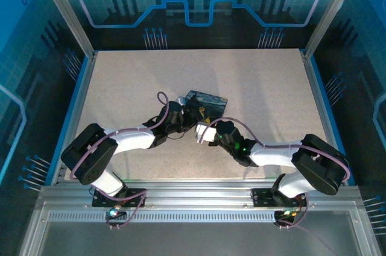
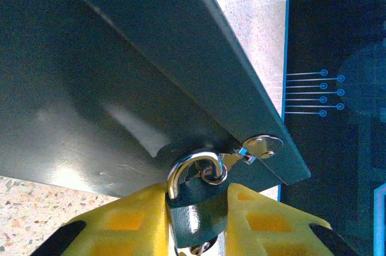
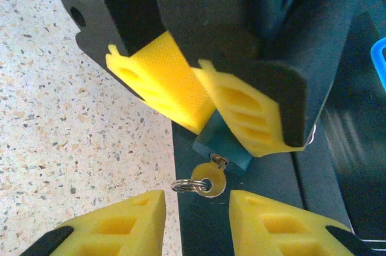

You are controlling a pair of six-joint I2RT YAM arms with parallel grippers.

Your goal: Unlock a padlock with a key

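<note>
While left pincer (image 2: 196, 200) pinches teal, silver-shackled metal padlock (image 2: 192, 215) steady, small brass key (image 3: 208, 178) juts from it. Right pincer (image 3: 196, 209) spread around key, presumably to turn it.

Dark box (image 1: 209, 103) on speckled table (image 1: 259, 87)
</note>
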